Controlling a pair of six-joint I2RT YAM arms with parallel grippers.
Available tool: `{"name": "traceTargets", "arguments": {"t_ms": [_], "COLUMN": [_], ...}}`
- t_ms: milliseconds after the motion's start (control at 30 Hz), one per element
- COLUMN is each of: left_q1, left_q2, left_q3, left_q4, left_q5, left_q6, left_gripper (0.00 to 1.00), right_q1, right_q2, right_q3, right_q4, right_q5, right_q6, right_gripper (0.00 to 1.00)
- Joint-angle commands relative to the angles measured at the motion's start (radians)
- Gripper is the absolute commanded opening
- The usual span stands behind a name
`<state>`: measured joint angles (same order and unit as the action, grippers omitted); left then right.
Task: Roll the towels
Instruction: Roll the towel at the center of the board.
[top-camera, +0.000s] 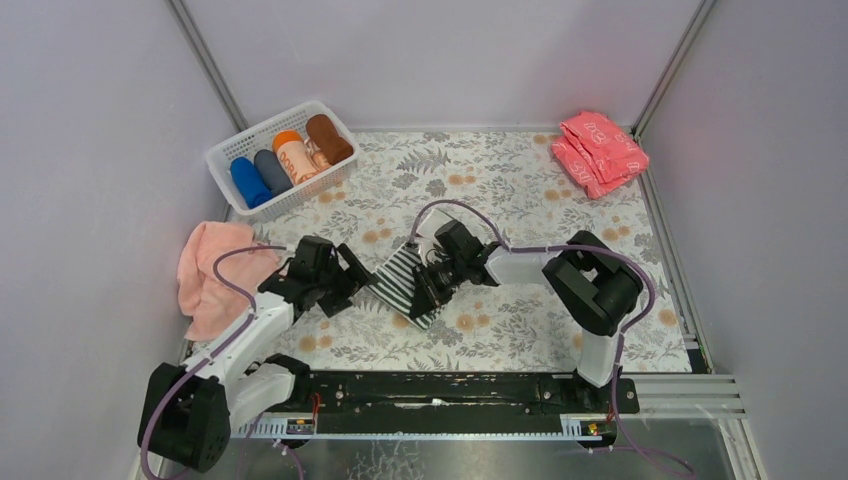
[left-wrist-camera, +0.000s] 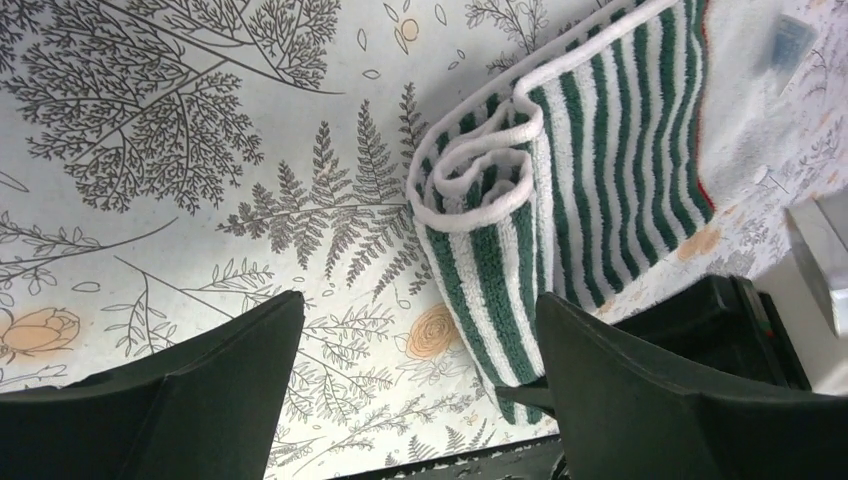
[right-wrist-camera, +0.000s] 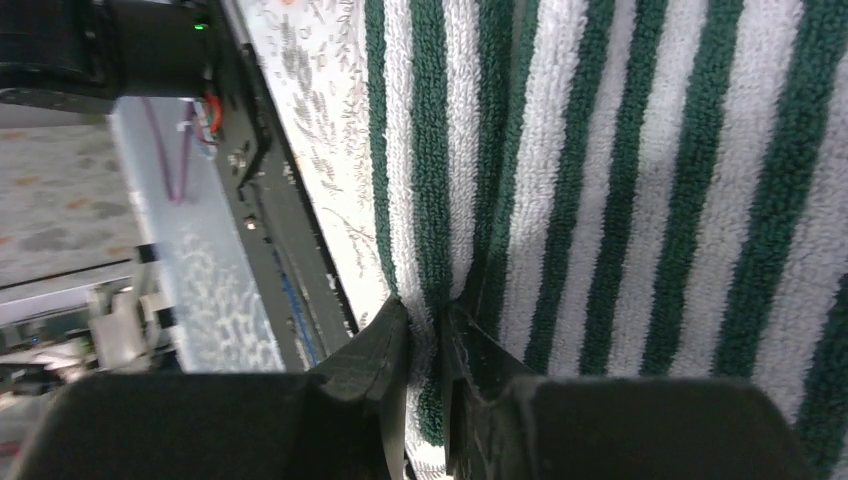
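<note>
Right gripper clenched on striped towel, likely stopping it unrolling; left gripper wide, empty, beside its rolled end.

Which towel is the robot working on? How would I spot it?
Middle of the flowery table, between the left hand and right hand: the striped towel, partly rolled. Only it has green stripes; the pink towel at the left edge is plain.

Pale lilac walls, joined by slim metal corner posts, enclose the tabletop. Its white cover shows grey ferns and orange flowers.
</note>
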<state>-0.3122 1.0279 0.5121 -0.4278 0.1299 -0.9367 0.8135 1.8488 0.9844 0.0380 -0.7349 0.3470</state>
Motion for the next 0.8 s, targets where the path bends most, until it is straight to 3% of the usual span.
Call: {"name": "traceTargets", "arguments": {"t_ms": [0, 167, 433, 533, 633, 767], "left_q1": [0.006, 0.005, 0.004, 0.003, 0.002, 0.003], "left_q2": [-0.050, -0.062, 0.114, 0.181, 0.240, 0.288], "left_q3": [-0.014, -0.042, -0.016, 0.012, 0.017, 0.001], "left_q4": [-0.049, 0.021, 0.161, 0.184, 0.192, 0.218], "left_q5": [0.060, 0.115, 0.118, 0.088, 0.072, 0.069], "left_q6": [-0.006, -0.029, -0.039, -0.030, -0.021, -0.025], "left_gripper": [0.86, 0.88, 0.85, 0.81, 0.71, 0.57], "right_q1": [-0.037, -0.076, -0.102, -0.102, -0.102, -0.092], "right_q2": [0.056, 0.124, 0.205, 0.203, 0.165, 0.059], "right_q3": [-0.046, -0.082, -0.082, -0.066, -0.046, -0.013], "right_q4": [0.266, 0.389, 0.444, 0.392, 0.263, 0.092], "right_q5": [-0.238, -0.296, -0.319, -0.296, -0.242, -0.117], "right_q6": [0.195, 0.310, 0.376, 0.346, 0.272, 0.160], "right_gripper": [0.06, 0.06, 0.07, 0.08, 0.13, 0.25]}}
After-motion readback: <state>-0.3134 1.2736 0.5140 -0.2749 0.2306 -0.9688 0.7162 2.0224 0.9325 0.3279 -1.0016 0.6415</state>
